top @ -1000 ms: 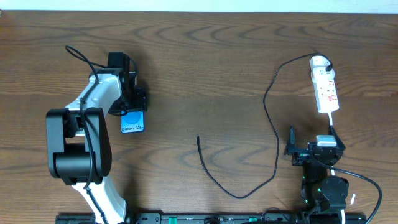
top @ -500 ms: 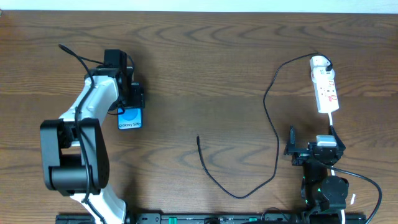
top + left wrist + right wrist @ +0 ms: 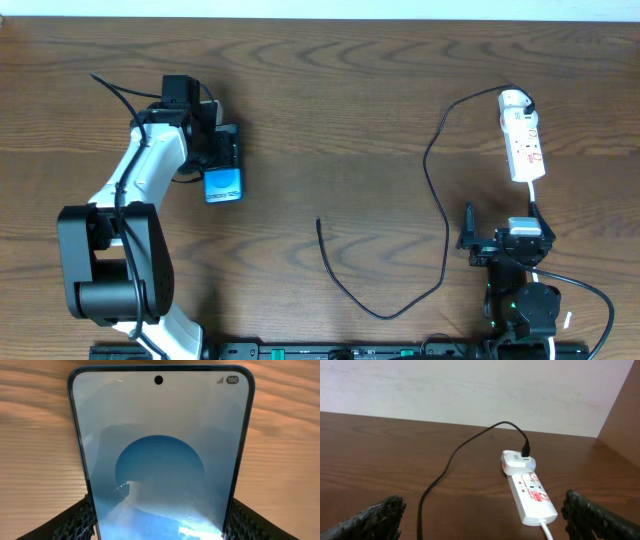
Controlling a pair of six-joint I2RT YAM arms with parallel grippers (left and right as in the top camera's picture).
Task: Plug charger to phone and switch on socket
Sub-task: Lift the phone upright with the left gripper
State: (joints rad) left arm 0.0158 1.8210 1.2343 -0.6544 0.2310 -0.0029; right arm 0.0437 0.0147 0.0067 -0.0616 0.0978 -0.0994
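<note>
Because the left gripper point(image 3: 222, 160) has its jaws closed on the two long edges of the phone point(image 3: 224, 186), the handset juts out ahead of the fingertips with its screen facing the wrist camera. In the left wrist view the textured black fingers point(image 3: 80, 519) press the phone's lower sides, and the table point(image 3: 330, 120) shows beyond its top edge. The screen is pale blue around a darker blue disc. At its top sit a punch-hole camera dot in the middle and, at the right corner, signal bars and a small badge reading "100" (the only writing that can be read in this view).

The right gripper point(image 3: 502, 225) stands spread wide with nothing between its fingers point(image 3: 375, 520). The socket point(image 3: 532, 492) lies flat on the table ahead of it and a little to its right, apart from it. The red printing on the socket is too small to make out. The charger point(image 3: 445, 235) is plugged in at the socket's far, rounded end. Its black cable arcs away, passes the right gripper's left side and ends loose on the table, well to that gripper's left, between the two grippers.
</note>
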